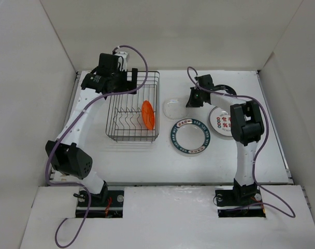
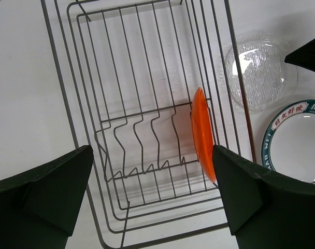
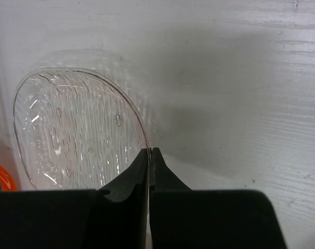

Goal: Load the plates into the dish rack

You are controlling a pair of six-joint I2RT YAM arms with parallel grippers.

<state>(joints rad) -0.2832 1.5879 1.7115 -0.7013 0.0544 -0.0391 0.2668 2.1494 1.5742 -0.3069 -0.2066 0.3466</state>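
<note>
Right claw (image 3: pixel 149 152) tight on clear plate (image 3: pixel 74 129) (white table (image 3: pixel 240 104), walls (image 1: pixel 147 31))

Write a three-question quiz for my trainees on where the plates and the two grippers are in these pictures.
1. True or false: the orange plate stands on edge inside the dish rack.
2. Which does the right gripper pinch? A: the rim of the clear plate. B: the orange plate. C: nothing.
3. Fill in the blank: the left gripper hangs above the dish rack with its jaws ____.

Key: 1 true; 2 A; 3 open.
</note>
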